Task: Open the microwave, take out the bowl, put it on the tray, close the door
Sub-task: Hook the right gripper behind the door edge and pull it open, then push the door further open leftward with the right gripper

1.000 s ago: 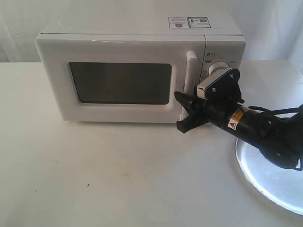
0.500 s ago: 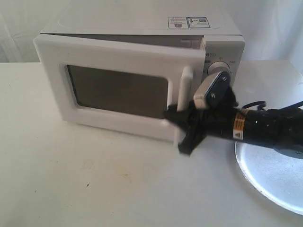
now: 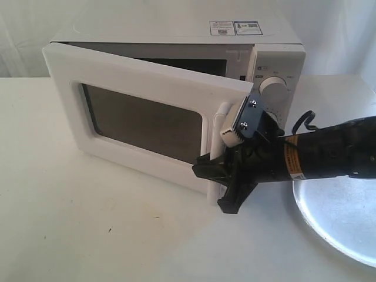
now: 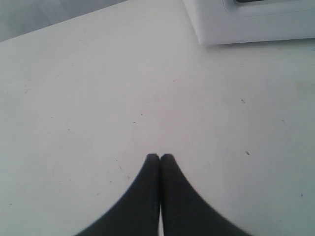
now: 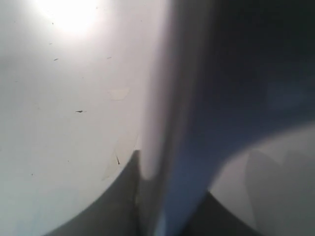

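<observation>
The white microwave stands at the back of the table, and its door hangs partly open, swung out on its left hinge. My right gripper is shut on the lower end of the door's vertical white handle. The right wrist view shows that handle blurred between the dark fingers. The bowl is hidden behind the door. The silver tray lies at the right, under my right arm. My left gripper is shut and empty over bare table, with a microwave corner ahead of it.
The white table stretches in front of and left of the microwave. A round white knob shows on the control panel just above my right wrist. White backdrop cloth hangs behind.
The door has swung from closed to partly open. My right gripper has moved toward the front and slightly left with the handle in it.
</observation>
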